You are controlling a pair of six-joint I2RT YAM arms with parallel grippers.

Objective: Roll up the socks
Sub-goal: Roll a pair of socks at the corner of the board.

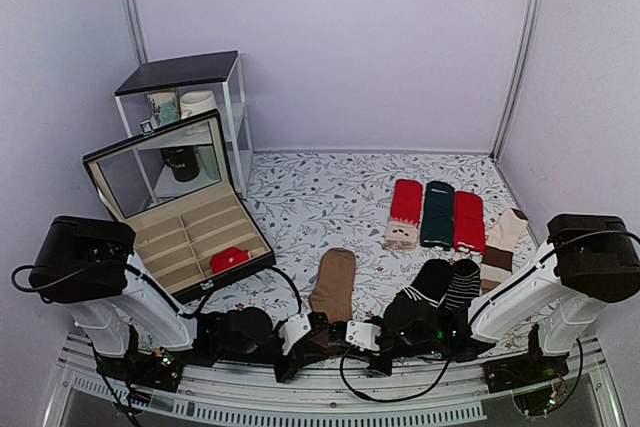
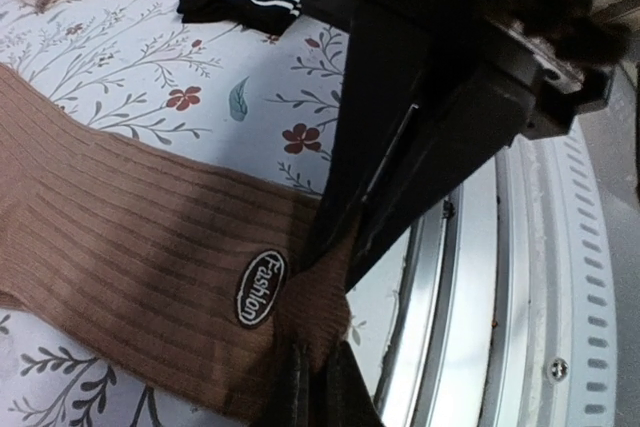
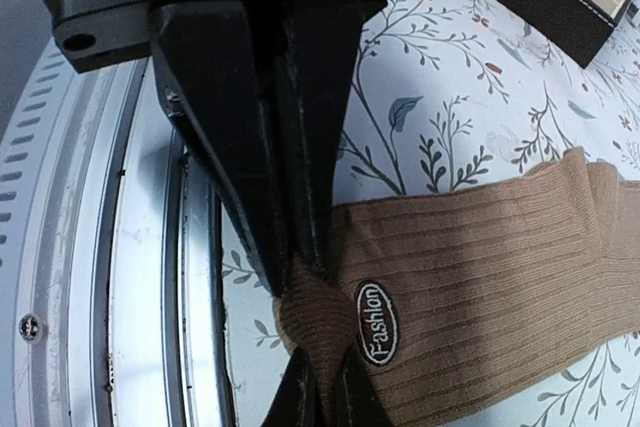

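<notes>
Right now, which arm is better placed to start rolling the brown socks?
Nearly even: the left gripper and right gripper are both shut on the near end of the brown socks. I'd lean left, since the black striped socks crowd the right side.

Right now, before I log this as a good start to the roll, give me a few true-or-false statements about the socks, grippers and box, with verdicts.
1. The left gripper and the right gripper are both shut on the near end of the brown socks. True.
2. The brown socks are already rolled up. False: they lie flat as a strip.
3. A red bundle sits in the open box. True.
4. The black striped socks lie on the left arm's side of the brown socks. False: they lie on the right arm's side.
5. An oval Fashion label shows near the pinched end. True.
</notes>
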